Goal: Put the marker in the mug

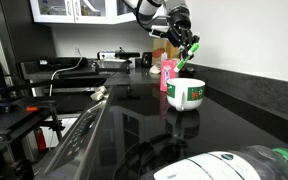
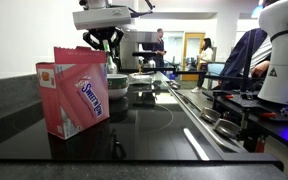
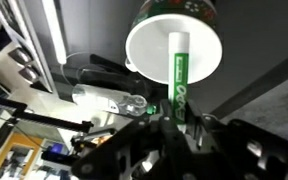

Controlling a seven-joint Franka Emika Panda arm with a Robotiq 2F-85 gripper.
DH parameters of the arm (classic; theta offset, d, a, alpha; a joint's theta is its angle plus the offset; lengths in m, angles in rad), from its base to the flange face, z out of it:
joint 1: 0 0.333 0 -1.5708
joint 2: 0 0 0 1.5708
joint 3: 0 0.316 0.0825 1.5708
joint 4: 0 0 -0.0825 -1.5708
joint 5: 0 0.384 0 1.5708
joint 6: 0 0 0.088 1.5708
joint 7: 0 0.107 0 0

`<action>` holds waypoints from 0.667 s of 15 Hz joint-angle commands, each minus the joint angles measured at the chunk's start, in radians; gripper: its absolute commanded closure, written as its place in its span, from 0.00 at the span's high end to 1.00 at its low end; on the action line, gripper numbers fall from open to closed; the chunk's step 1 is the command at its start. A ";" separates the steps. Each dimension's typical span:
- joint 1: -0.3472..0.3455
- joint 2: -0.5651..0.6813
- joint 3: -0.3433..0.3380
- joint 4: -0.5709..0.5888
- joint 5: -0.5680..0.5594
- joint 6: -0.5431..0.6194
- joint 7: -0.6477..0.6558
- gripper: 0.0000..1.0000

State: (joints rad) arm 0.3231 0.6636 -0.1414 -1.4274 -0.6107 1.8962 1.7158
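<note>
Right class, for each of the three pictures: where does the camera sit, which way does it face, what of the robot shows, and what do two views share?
In an exterior view: low on the black counter, facing along it to the mug and pink box; arm and hand enter from above.
In an exterior view: behind the pink box, facing an office; the hand hangs above.
Wrist view: looks down past the hand gripping the marker over the mug.
Shared: both exterior views show box and hand.
</note>
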 commanded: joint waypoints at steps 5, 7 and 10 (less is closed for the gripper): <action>-0.052 0.066 -0.011 0.093 0.049 -0.055 0.006 0.05; -0.059 0.073 -0.009 0.098 0.064 -0.064 0.006 0.05; -0.062 0.085 -0.007 0.095 0.085 -0.077 0.001 0.47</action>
State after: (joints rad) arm 0.2616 0.7250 -0.1545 -1.3685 -0.5566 1.8736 1.7188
